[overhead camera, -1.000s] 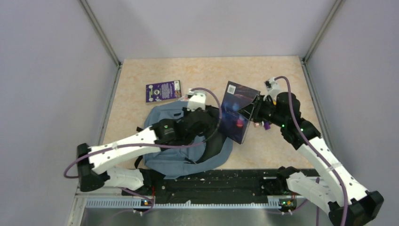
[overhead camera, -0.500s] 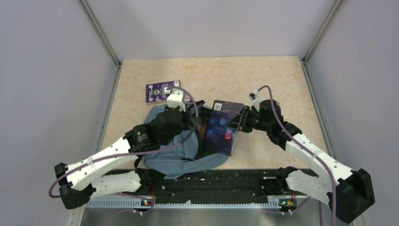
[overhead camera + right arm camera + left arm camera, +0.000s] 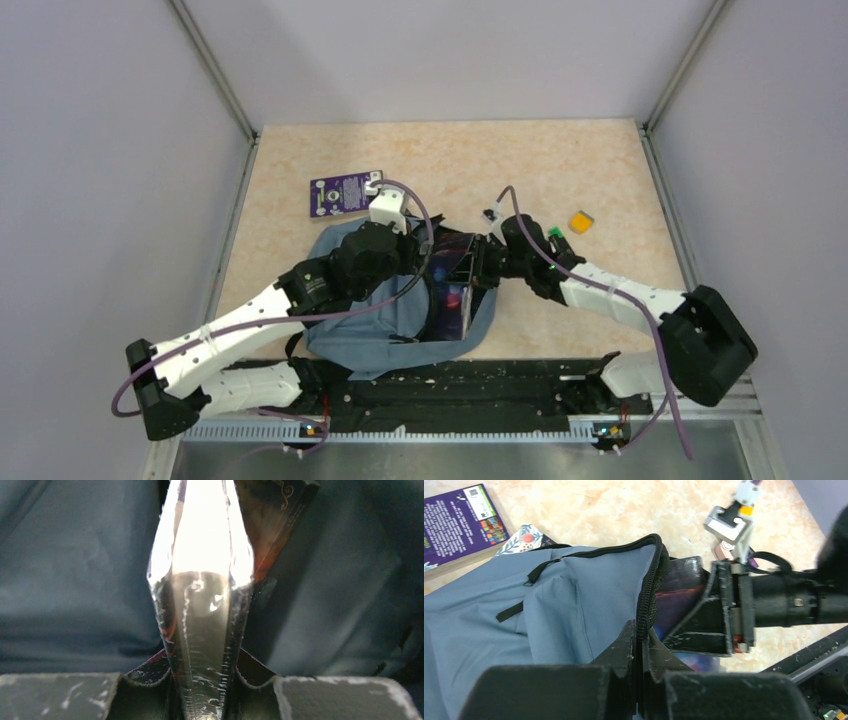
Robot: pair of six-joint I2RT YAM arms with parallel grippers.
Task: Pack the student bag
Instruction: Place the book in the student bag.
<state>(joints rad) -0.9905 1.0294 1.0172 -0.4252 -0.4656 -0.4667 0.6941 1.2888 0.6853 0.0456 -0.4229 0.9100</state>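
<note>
The student bag [image 3: 375, 330] lies grey-blue at the table's near middle. My left gripper [image 3: 424, 262] is shut on its black zipper edge [image 3: 648, 592], lifting the mouth open; in the left wrist view the left gripper [image 3: 642, 636] pinches that edge. A dark glossy book [image 3: 452, 288] stands partly inside the opening. My right gripper [image 3: 482, 264] is shut on the book's page edge, with the right gripper [image 3: 204, 672] facing the bag's dim lining [image 3: 75, 580]. The left wrist view shows the book [image 3: 679, 587] against the right gripper [image 3: 723, 611].
A purple book [image 3: 346, 192] lies flat behind the bag, also the purple book [image 3: 456, 525] at top left. A floral-covered book [image 3: 525, 534] peeks from under the bag. A small orange block [image 3: 580, 221] sits at the right. A black rail runs along the near edge.
The right arm has carried the dark book leftward and down into the bag's mouth. The left arm still holds the zipper edge. The orange block now shows.
</note>
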